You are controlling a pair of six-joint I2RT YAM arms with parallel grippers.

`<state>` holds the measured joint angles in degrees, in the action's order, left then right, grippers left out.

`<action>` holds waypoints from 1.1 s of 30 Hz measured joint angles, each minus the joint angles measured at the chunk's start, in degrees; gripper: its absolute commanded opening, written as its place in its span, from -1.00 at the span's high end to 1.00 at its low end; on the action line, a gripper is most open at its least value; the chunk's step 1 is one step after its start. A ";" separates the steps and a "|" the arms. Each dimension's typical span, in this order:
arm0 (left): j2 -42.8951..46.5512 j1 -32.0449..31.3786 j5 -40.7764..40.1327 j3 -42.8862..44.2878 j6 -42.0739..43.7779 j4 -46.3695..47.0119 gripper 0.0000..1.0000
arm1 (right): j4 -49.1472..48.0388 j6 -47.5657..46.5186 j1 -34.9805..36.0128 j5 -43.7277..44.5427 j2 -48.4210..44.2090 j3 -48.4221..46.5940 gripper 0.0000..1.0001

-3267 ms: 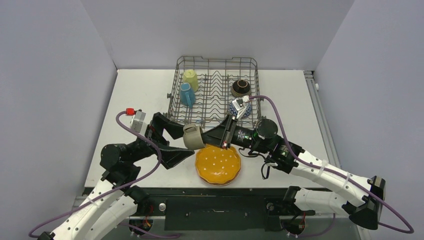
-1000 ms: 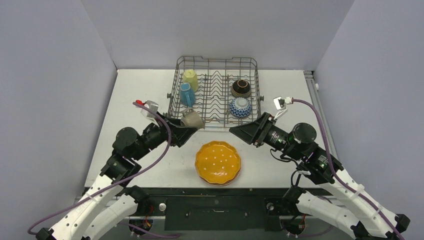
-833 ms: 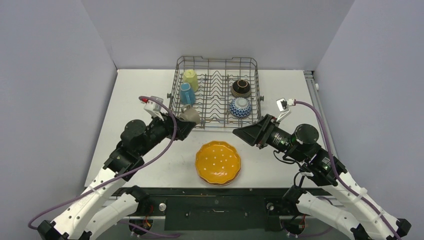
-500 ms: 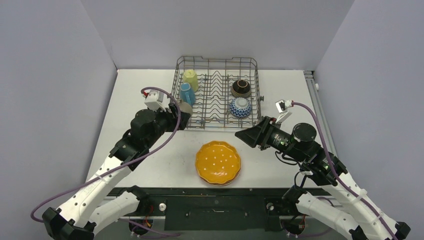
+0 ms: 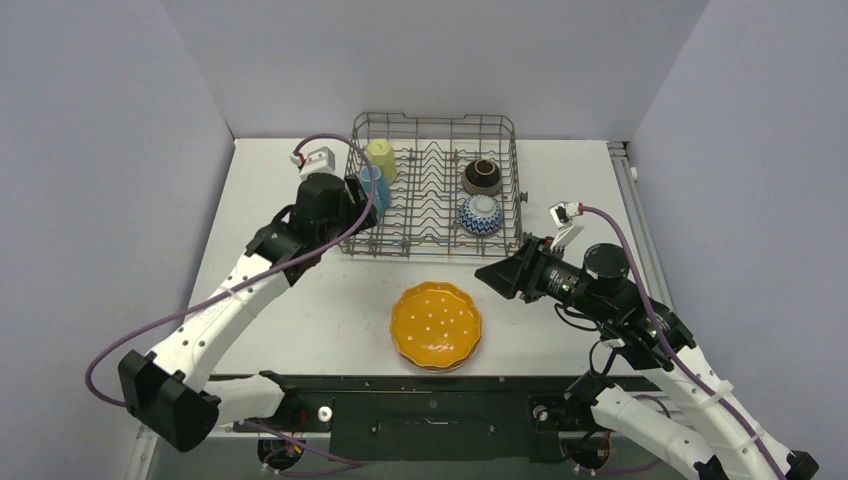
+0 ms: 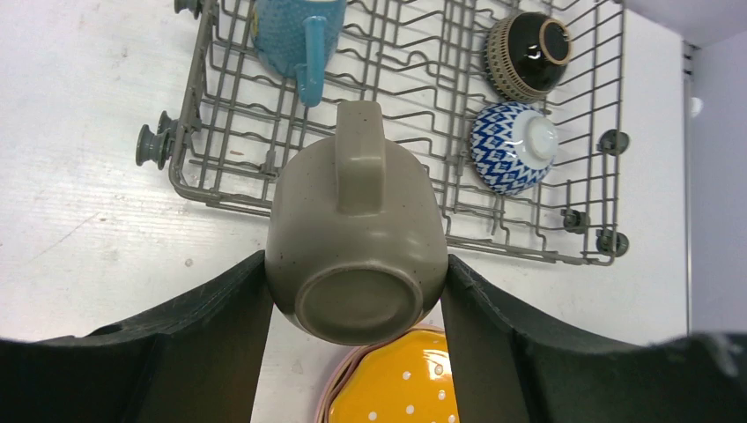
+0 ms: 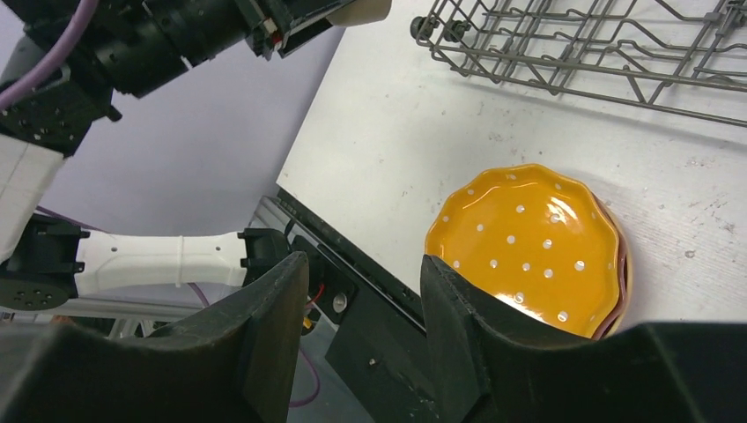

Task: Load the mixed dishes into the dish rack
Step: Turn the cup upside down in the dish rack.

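My left gripper (image 6: 355,263) is shut on a grey mug (image 6: 357,233), held bottom toward the camera with its handle pointing at the dish rack (image 6: 189,176). In the top view this gripper (image 5: 357,205) hovers over the rack's (image 5: 435,118) front left corner. The rack holds a blue mug (image 6: 295,31), a pale-yellow mug (image 5: 381,157), a dark brown bowl (image 5: 481,176) and a blue-white bowl (image 5: 481,214). An orange dotted plate (image 5: 436,325) tops a stack with pink rims near the front edge. My right gripper (image 5: 490,275) is open and empty, right of the stack.
The rack's small wheels (image 6: 151,145) stick out on its left side. Grey walls close in the table on three sides. A black rail (image 7: 388,300) runs along the table's near edge below the right gripper (image 7: 364,264).
The left arm has taken the grey mug from the right gripper and moved it down, from above the table in front of the rack to above its front left corner. The right gripper drew back slightly.
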<state>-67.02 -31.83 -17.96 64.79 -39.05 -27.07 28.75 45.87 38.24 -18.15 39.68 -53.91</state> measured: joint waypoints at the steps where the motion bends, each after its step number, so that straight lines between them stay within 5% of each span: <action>1: -1.77 0.37 -0.07 1.90 -0.61 -1.73 1.00 | 0.13 -0.28 -0.24 -0.24 0.00 0.00 0.08; 15: -22.32 5.77 6.58 20.50 -1.60 -15.89 1.00 | 0.50 -2.51 -4.59 -5.11 -1.25 3.06 0.07; 33: -34.45 9.79 11.23 25.03 -3.96 -17.29 1.00 | 1.29 -5.29 -9.49 -11.32 -1.27 5.68 0.07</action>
<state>-101.47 -22.04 -6.72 89.82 -43.00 -44.36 30.04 40.58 28.75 -29.47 38.41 -48.23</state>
